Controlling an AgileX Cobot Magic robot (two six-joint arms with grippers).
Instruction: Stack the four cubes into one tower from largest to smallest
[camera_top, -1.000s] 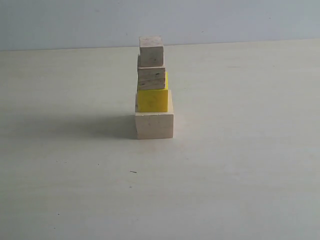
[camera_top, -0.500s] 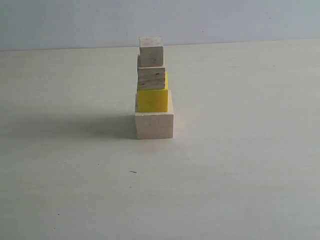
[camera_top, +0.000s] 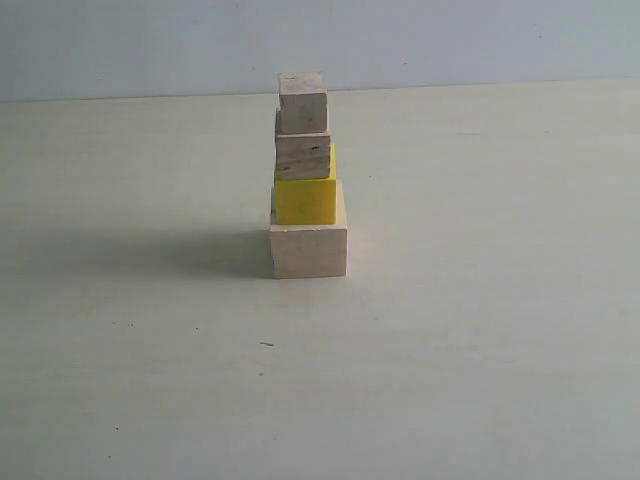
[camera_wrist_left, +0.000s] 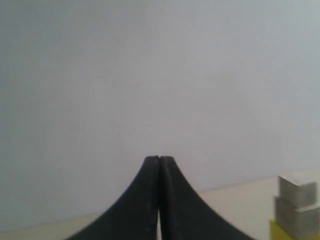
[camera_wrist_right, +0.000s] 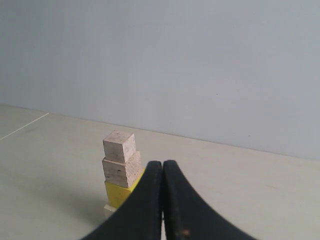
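Tower (camera_top: 305, 200) stands alone on the surface (camera_top: 480, 330), open room on every side; only the wrist views show both pairs of jaws, clenched empty, apart from it.

A pale cream table (camera_top: 480, 330) meets a plain, evenly lit grey-blue wall (camera_top: 450, 40).

Counted at frame centre (four in all): one large pale wooden cube (camera_top: 308, 252), one bright yellow cube (camera_top: 305, 202), one layered plywood cube (camera_top: 303, 158), one small tan wooden cube (camera_top: 303, 103).
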